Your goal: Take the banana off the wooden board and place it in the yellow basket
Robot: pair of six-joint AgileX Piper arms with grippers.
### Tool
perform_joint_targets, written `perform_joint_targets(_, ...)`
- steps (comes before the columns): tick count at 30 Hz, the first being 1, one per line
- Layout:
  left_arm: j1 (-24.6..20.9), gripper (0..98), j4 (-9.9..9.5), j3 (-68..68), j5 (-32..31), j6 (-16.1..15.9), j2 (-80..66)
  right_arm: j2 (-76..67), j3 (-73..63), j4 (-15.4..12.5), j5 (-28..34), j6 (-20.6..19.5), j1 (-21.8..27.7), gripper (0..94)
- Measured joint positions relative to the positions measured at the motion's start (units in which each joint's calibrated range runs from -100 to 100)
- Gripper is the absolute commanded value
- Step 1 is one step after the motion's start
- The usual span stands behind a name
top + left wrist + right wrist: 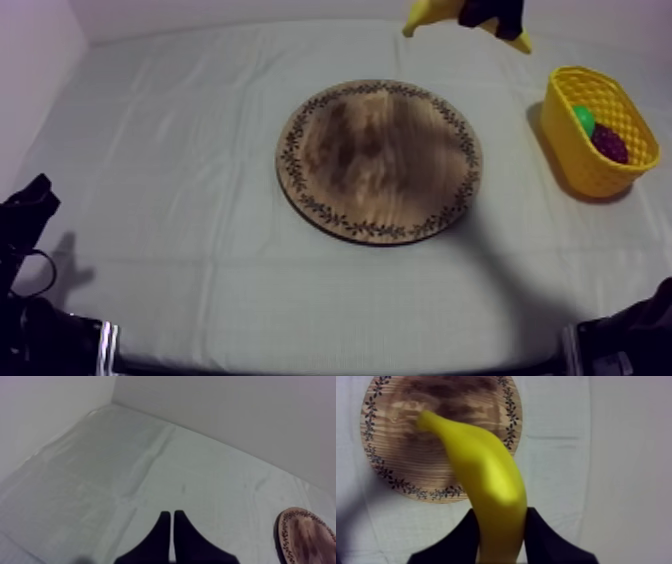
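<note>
One banana [486, 476] is off the wooden board [380, 160], clamped between the two black fingers [461, 538] of the right gripper [502, 513]. The jaws press on its sides near the middle and both ends stick out past them. In the right wrist view one tip of the banana hangs over the board's dark centre and patterned rim, with cloth beside it.

The top view adds what that one lacks. The banana is up in the air at the far edge of the table, beyond the board and over toward the yellow basket [597, 130], but not above it. The basket stands on the cloth at the right side, well apart from the board. It holds a green fruit [583, 117] and a dark bunch of grapes [608, 143].

In the left wrist view the left gripper [172, 518] has its fingers pressed together in a narrow wedge with nothing between them. It sits low over the cloth, with the board's rim off to one side. The top view puts the left arm [25, 215] low at the near left corner.

A grey-white cloth [180, 150] covers the table, creased along fold lines. Plain pale walls [225, 411] meet at a corner behind it.
</note>
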Motion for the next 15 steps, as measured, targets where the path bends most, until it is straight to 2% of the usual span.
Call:
perform_joint_targets(9, 0.0, 0.1, 0.00, 0.0, 0.0, 0.0, 0.0, -1.7, 3.9, 0.1, 0.4, -2.7, 2.5, 21.0)
perform_joint_targets(15, 0.0, 0.1, 0.00, 0.0, 0.0, 0.0, 0.0, -2.7, 6.8, 1.6, -0.4, -5.8, 5.7, 23.1)
